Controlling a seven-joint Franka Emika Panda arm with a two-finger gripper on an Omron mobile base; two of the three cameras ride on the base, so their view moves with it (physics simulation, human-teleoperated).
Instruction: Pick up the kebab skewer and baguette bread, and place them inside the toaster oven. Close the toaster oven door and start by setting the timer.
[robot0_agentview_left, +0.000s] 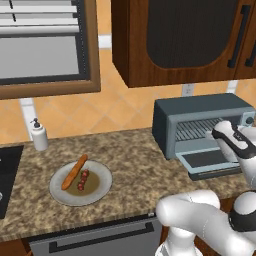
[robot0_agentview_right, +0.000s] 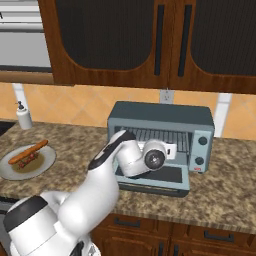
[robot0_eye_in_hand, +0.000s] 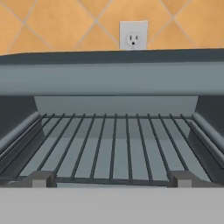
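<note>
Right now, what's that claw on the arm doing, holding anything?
Gripper: open and empty, pointing into the open toaster oven.

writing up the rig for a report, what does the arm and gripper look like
A glossy white arm of rounded, bulbous segments with dark grey to black bands at the joints and a dark strip along the forearm. The wrist ends in a round dark-centred disc. No cables or markings are visible; the gripper itself is hard to make out.
</note>
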